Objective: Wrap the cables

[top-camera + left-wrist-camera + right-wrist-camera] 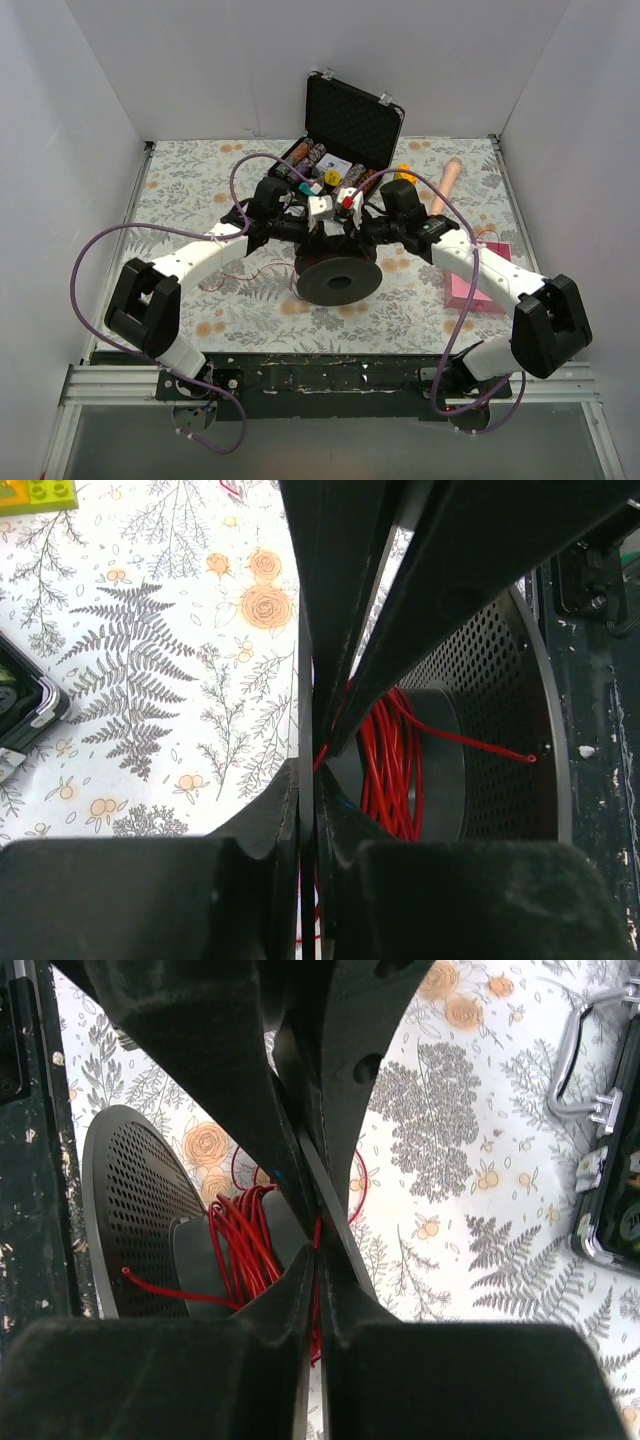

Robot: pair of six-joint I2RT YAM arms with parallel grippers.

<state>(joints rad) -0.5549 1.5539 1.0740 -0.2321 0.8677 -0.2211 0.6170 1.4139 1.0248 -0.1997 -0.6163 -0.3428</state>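
A black spool (338, 280) stands mid-table, with the thin red wire (390, 770) wound round its hub (440, 770). The wire's end pokes through the perforated flange (500, 720). My left gripper (310, 780) is shut on the thin edge of the spool's other flange, with wire close behind. My right gripper (318, 1260) is shut, and the red wire (235, 1245) runs up between its jaws beside that same flange edge. Both grippers meet at the spool's far rim, the left (312, 232) and the right (362, 232). A loose stretch of wire (245, 278) trails left on the cloth.
An open black case (350, 120) of poker chips stands behind the spool, and its handle (590, 1060) shows in the right wrist view. A beige cylinder (447, 185) and a pink pad (475, 285) lie right. A green brick (35, 492) lies by the case. A black rail (330, 375) runs along the near edge.
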